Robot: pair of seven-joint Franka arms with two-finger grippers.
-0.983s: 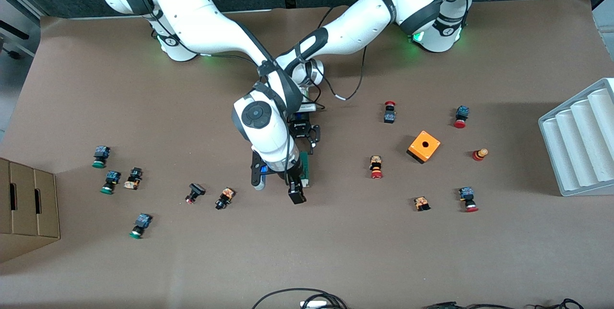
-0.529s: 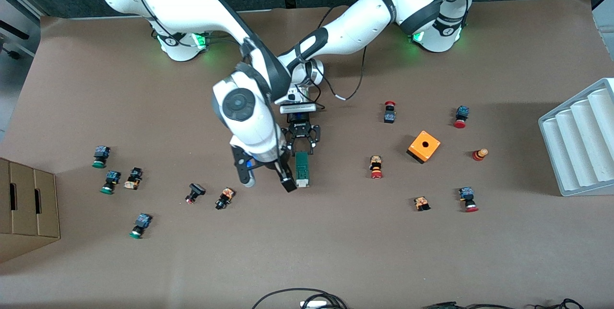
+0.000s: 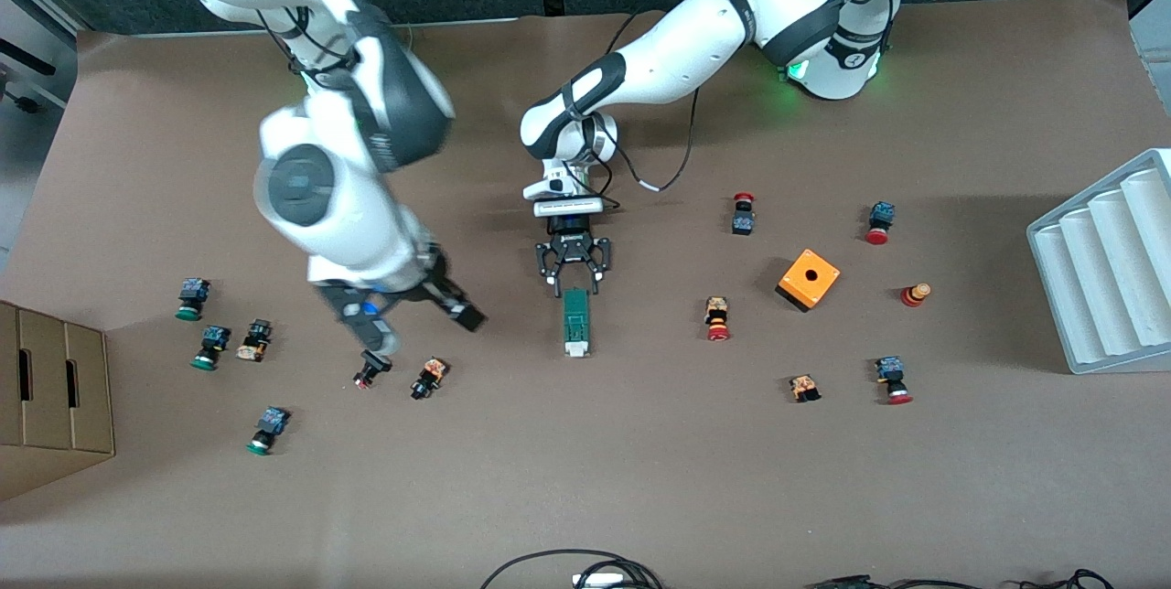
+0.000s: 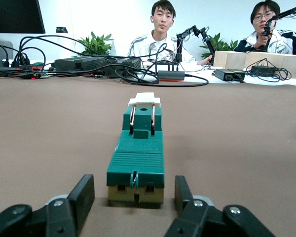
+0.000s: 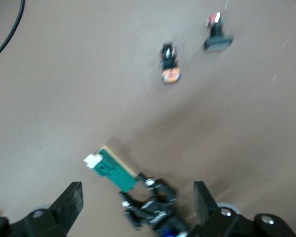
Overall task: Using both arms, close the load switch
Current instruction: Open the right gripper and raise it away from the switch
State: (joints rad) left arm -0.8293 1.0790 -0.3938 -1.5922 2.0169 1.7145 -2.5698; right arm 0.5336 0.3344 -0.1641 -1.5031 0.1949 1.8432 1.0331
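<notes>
- Load switch (image 3: 574,322) is seen lying flat on the brown table (image 3: 640,461) near the middle, its long axis running toward the front camera, with the white sliding piece (image 3: 575,349) at the end nearer that camera.
- Bare table is left along both long sides of the switch; the nearest small part, an orange-and-black button piece (image 3: 429,377), lies toward the right arm's end, well apart from it.
- Toward the left arm's end, a red push button (image 3: 717,318) and an orange box (image 3: 809,279) are set well apart from the switch.
- Left gripper (image 3: 573,267) is held low at the switch's end farther from the front camera.
- In the left wrist view its fingers (image 4: 84,195) are seen wide apart, one on each side of the green end (image 4: 136,170), with a thin gap on each side and no contact.
- Right gripper (image 3: 416,315) is raised over bare table toward the right arm's end, well apart from the switch.
- Its fingers (image 5: 69,202) are spread wide and nothing is held between them.
- A black-and-red button (image 3: 371,366) lies just below the right gripper in the front view.
</notes>
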